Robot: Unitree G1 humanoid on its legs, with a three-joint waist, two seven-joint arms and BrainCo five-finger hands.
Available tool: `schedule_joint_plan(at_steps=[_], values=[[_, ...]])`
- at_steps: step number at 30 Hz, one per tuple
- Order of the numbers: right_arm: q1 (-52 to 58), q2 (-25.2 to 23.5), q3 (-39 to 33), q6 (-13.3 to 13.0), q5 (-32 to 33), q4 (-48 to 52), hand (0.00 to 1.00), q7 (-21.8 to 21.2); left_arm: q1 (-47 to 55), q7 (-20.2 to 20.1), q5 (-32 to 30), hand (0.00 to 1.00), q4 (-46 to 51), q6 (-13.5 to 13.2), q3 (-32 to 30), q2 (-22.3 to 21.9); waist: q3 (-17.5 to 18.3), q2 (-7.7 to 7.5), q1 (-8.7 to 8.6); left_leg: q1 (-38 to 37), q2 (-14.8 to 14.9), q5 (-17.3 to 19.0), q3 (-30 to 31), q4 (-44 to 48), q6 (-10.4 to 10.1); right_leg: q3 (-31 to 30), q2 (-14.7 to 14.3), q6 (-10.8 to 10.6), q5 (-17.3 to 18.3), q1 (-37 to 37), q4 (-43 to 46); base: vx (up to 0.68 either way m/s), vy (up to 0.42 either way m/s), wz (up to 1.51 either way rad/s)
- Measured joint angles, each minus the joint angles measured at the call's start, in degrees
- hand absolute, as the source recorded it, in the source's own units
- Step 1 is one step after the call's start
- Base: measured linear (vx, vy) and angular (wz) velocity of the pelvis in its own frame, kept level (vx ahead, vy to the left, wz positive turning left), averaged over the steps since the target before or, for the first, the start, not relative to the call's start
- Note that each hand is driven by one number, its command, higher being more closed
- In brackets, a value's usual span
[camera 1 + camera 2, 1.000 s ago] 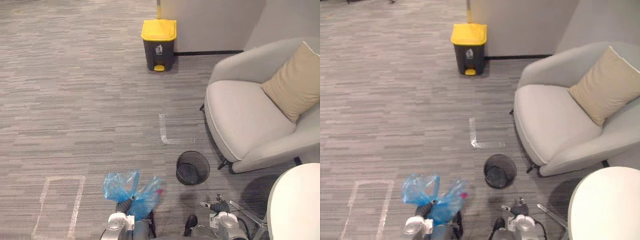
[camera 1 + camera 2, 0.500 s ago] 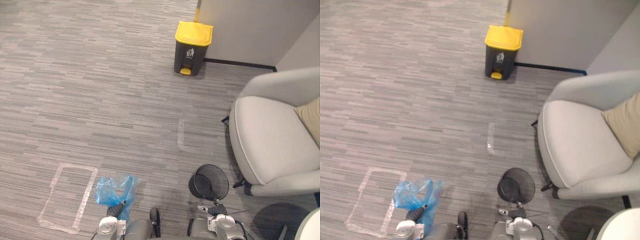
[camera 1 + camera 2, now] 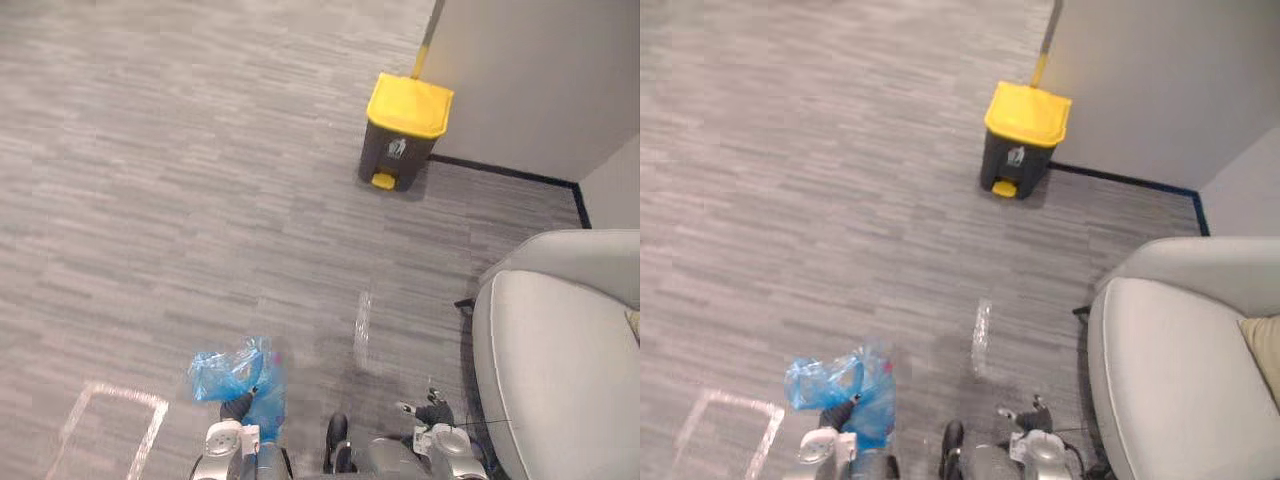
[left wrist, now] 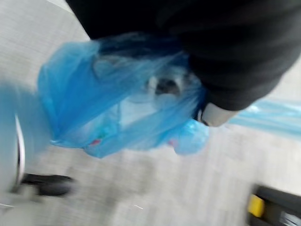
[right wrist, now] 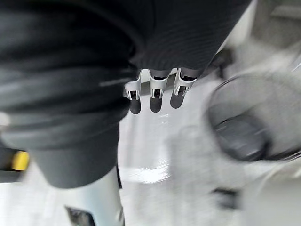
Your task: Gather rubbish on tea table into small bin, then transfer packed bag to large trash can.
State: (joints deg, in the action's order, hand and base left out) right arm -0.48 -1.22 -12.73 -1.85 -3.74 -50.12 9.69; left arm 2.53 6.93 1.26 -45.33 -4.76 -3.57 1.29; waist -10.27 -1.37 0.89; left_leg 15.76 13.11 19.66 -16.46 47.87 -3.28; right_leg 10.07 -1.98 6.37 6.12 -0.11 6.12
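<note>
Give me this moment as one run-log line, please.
phase: transfer | left hand: shut on blue bag | right hand: open, empty | yellow-lidded trash can: ahead, lid closed

Head eyes look down, sharing the yellow-lidded bin (image 3: 404,135); wrist cameras close.

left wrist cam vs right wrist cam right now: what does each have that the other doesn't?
Left wrist view: the left hand clutching the blue bag, with pale rubbish visible through the film. Right wrist view: the right hand, fingers straight and holding nothing, with a blurred round dark bin past them. Both: grey carpet and a yellow patch at the frame edge, probably the large trash can.
</note>
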Motion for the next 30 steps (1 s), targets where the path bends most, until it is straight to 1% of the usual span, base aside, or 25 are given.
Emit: schedule_joint_plan(at_steps=[1,2,4,5,6,7,8,11,12,13,15,17,18,19,20,21,22,23,24,25,26,27,28,29,30], values=[[-0.19,-0.34,-0.12,0.03,0.0,0.04,0.0,0.04,-0.12,-0.01,0.0,1.0,-0.09,0.05,0.0,-0.17,-0.05,-0.03,0.03,1.17,0.07,0.03,0.11,-2.7,-0.09,-0.82,0.48,-0.42,0.25,0.55,-0.31,0.48,0.183,-0.72],[-0.7,-0.63,-0.64,0.15,0.0,0.04,0.0,0.19,-0.34,-0.02,-0.01,1.0,-0.3,0.09,0.01,-0.57,-0.29,-0.13,0.03,3.47,-0.6,-0.24,1.31,-8.25,-0.48,-2.24,1.88,-1.88,1.18,1.75,-0.64,0.39,0.194,-0.52],[-0.43,-0.51,-1.64,0.18,0.01,-0.38,0.0,0.46,-0.89,-0.05,0.0,1.0,-0.54,0.09,0.12,-1.29,-0.32,-0.09,0.03,5.25,-2.64,-3.5,4.65,-18.19,-2.16,-3.69,3.79,-4.17,2.92,3.5,-0.85,0.31,0.213,-0.42],[0.35,-0.14,-1.85,0.16,0.02,-0.62,0.0,0.52,-0.89,-0.03,0.0,1.0,-0.89,-0.01,0.29,-1.57,-0.1,0.25,0.07,4.73,-3.32,-7.11,6.95,-25.14,-2.47,-4.6,4.19,-5.75,3.98,4.22,-1.07,0.47,0.458,-0.68],[0.46,1.17,-1.71,0.26,-0.02,-2.17,0.0,0.51,-0.81,0.04,-0.01,1.0,-3.07,0.1,0.56,-1.63,0.6,1.64,0.65,3.96,-3.54,-16.5,9.49,-28.82,-2.52,-6.82,4.54,-8.91,6.57,5.5,-1.04,0.47,0.467,-0.73],[0.45,0.75,-1.68,0.35,-0.03,-2.9,0.0,0.51,-0.8,0.0,0.01,1.0,-3.53,0.12,0.66,-1.32,0.75,0.94,0.91,3.69,-4.26,-15.86,9.0,-27.96,-2.03,-7.64,5.57,-9.49,7.02,5.75,-0.76,0.51,0.454,-0.65],[1.33,-0.32,-1.71,0.46,-0.12,-2.93,0.0,0.47,-1.26,0.14,-0.02,1.0,-3.69,0.17,0.7,-0.12,1.53,-1.13,0.6,3.12,-6.42,-13.36,6.87,-27.17,-0.78,-7.58,8.49,-10.32,7.73,5.28,1.7,0.44,0.305,-0.37],[1.56,-1.36,-1.55,0.54,-0.15,-3.22,0.0,0.37,-1.82,0.15,-0.03,1.0,-3.83,0.16,1.07,0.76,1.6,-1.29,1.35,-0.55,-7.84,-10.41,2.83,-26.79,1.57,-8.43,11.51,-10.98,7.4,-0.26,15.75,0.38,0.286,-0.51],[1.49,-1.72,-1.47,0.56,-0.17,-3.29,0.0,0.34,-1.85,0.15,-0.03,1.0,-3.99,0.2,1.96,1.48,1.43,-1.2,1.21,-3.62,-8.74,-9.56,1.47,-27.88,2.6,-9.14,12.84,-13.09,7.17,-4.47,25.97,0.29,0.203,-0.23],[1.51,-1.68,-1.3,0.55,-0.18,-3.56,0.0,0.31,-1.99,0.16,-0.03,1.0,-4.02,0.21,3.01,2.23,1.23,-0.93,0.88,-6.42,-9.5,-9.08,1.38,-29.81,3.32,-8.76,12.78,-13.74,8.48,-7.07,32.68,0.36,0.237,-0.17],[0.7,-0.85,-0.06,0.51,-0.25,-3.65,0.0,0.31,-2.57,0.37,-0.02,1.0,-4.35,0.21,2.91,2.9,0.87,-0.43,0.47,-11.12,-9.82,-8.7,1.4,-33.65,3.72,-5.72,11.35,-12.27,10.36,-10.79,36.72,0.4,0.155,0.01],[-0.08,-0.66,0.49,0.32,-0.33,-3.77,0.0,0.32,-2.75,0.53,-0.02,1.0,-5.51,0.26,2.8,3.49,0.1,0.34,-0.19,-15.01,-9.68,-8.61,1.35,-37.14,3.8,-1.46,9.83,-10.92,11.25,-14.23,34.33,0.36,0.048,0.02],[-0.88,-0.56,0.72,0.2,-0.35,-4.06,0.0,0.3,-2.82,0.61,-0.01,1.0,-6.05,0.37,2.46,3.86,-0.11,-0.05,-0.63,-17.27,-9.39,-8.05,1.2,-39.07,3.57,0.77,8.53,-9.63,10.63,-16.8,29.55,0.34,-0.034,-0.03],[-1.79,-0.36,0.73,0.29,-0.39,-5.02,0.0,0.3,-2.85,0.66,-0.01,1.0,-6.15,0.47,2.25,4.21,-0.52,0.11,-0.81,-18.8,-8.98,-7.56,0.95,-40.12,2.82,2.12,7.24,-8.56,9.17,-18.84,23.77,0.44,-0.063,-0.02],[-1.91,-0.24,0.77,0.31,-0.59,-5.07,0.0,0.31,-2.83,0.63,-0.01,1.0,-6.29,0.46,2.31,4.64,-0.54,-0.24,-0.86,-20.43,-9.01,-7.18,0.89,-41.51,2.07,2.81,6.14,-8.36,5.41,-19.69,16.0,0.39,-0.067,0.05],[-1.72,-0.17,0.76,0.34,-0.7,-5.32,0.0,0.33,-2.81,0.64,-0.01,1.0,-6.61,0.46,2.29,5.13,-0.43,-1.19,-1.03,-21.98,-9.77,-6.72,1.08,-42.52,1.19,3.0,5.7,-8.32,0.93,-20.08,9.8,0.35,-0.066,0.14],[-1.58,0.02,0.76,0.4,-0.77,-5.66,0.0,0.33,-2.88,0.65,-0.01,1.0,-6.93,0.45,2.29,5.27,-0.73,-1.48,-1.34,-22.74,-10.0,-6.31,1.27,-43.0,0.57,2.65,5.59,-7.47,-2.61,-20.06,8.54,0.39,-0.105,0.4],[-1.17,1.2,0.67,0.53,-0.62,-5.91,0.0,0.26,-2.74,0.67,-0.02,1.0,-8.17,0.46,2.21,5.14,-0.42,-1.09,-2.02,-24.66,-9.07,-5.47,3.23,-43.13,-0.5,1.86,5.0,-3.78,-5.7,-19.52,10.69,0.52,-0.149,0.38],[-1.21,1.47,0.5,0.59,-0.73,-5.82,0.0,0.41,-2.5,0.62,-0.02,1.0,-8.17,0.33,2.21,4.72,-0.06,-0.53,-2.0,-24.46,-8.39,-5.56,3.73,-42.25,-0.63,2.43,4.92,-3.68,-3.9,-19.74,11.84,0.52,-0.171,0.4],[-1.26,1.58,0.21,0.58,-0.72,-5.55,0.0,0.41,-2.78,0.63,-0.02,1.0,-8.13,0.23,2.2,4.54,-0.26,-0.2,-1.99,-23.33,-7.65,-5.39,4.42,-39.12,-1.0,3.61,5.11,-2.93,-2.47,-19.57,13.26,0.51,-0.188,0.31],[-1.05,1.59,-0.73,0.69,-0.67,-5.48,0.0,0.39,-2.98,0.56,-0.03,1.0,-8.08,0.26,1.72,3.82,-0.72,0.57,-2.08,-21.29,-6.42,-5.12,5.25,-31.94,-1.69,5.27,4.98,-1.77,-0.93,-17.4,13.53,0.58,-0.236,0.42],[-0.38,1.47,-0.56,0.89,-0.63,-5.04,0.0,0.39,-2.73,0.47,-0.02,1.0,-7.25,0.27,0.53,2.63,-0.86,0.82,-2.11,-18.91,-4.92,-6.52,5.66,-22.4,-3.47,5.95,4.56,-1.7,0.56,-14.06,12.86,0.47,-0.192,0.41],[0.11,1.41,-0.4,0.86,-0.62,-4.48,0.0,0.36,-2.53,0.47,-0.02,1.0,-6.61,0.25,0.11,2.04,-0.9,0.94,-2.07,-17.31,-3.93,-7.87,6.04,-16.74,-4.2,6.25,4.37,-1.81,1.29,-11.9,12.06,0.57,-0.155,0.3],[0.78,1.09,0.68,0.81,-0.53,-3.54,0.0,0.35,-1.49,0.42,0.01,1.0,-4.96,0.16,0.02,0.95,-1.02,1.13,-1.7,-13.43,-1.36,-9.12,5.84,-5.29,-4.3,6.3,3.81,-1.76,3.09,-7.5,10.37,0.35,-0.045,0.1],[0.96,1.08,0.74,0.8,-0.38,-2.66,0.0,0.33,-1.1,0.22,0.04,1.0,-3.94,0.16,-0.02,0.15,-0.96,1.31,-1.38,-10.79,0.37,-7.62,4.76,0.85,-3.18,6.09,3.43,-1.81,4.2,-5.38,9.81,0.49,-0.041,-0.07]])
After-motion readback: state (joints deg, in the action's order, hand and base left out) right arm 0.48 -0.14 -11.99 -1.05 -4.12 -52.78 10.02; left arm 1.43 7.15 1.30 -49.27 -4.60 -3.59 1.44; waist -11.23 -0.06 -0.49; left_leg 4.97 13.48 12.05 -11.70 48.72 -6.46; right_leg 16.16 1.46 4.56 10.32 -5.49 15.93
